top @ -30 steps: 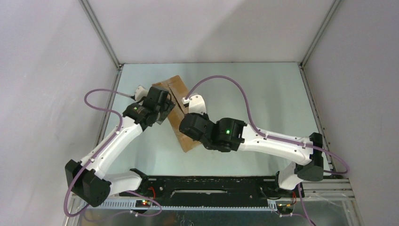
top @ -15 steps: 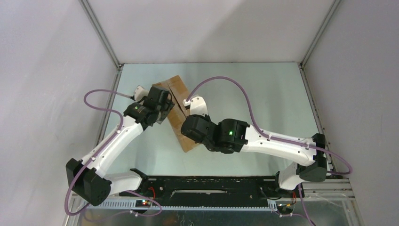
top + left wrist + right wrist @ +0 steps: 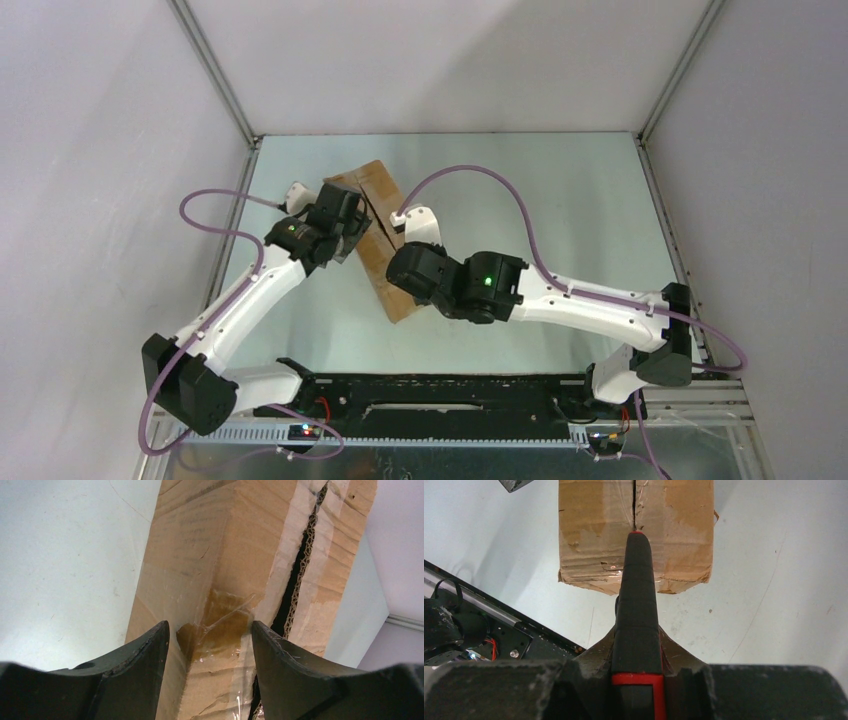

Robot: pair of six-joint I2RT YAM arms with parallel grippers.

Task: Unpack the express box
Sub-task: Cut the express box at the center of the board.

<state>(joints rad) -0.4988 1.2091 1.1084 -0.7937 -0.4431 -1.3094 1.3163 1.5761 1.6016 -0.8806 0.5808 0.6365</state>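
The express box (image 3: 372,190) is an oblong brown carton lying slantwise on the table, its taped top seam (image 3: 300,565) split open. My left gripper (image 3: 342,228) sits on its far left part. In the left wrist view the left gripper (image 3: 210,627) has its fingers (image 3: 150,655) against the box (image 3: 240,555), either side of its long upper edge. My right gripper (image 3: 405,268) hangs over the near end, shut on a black, red-trimmed utility knife (image 3: 636,590). The knife's tip meets the seam (image 3: 634,505) on the box (image 3: 674,530). Its blade is hidden.
The pale table (image 3: 560,200) is walled by white panels and aluminium posts (image 3: 215,75). The black base rail (image 3: 450,385) runs along the near edge, close to the box's near end (image 3: 499,630). Purple cables (image 3: 500,190) loop above both arms.
My right gripper with the knife has crept slightly toward the box's near end. The left gripper and the box have hardly moved.
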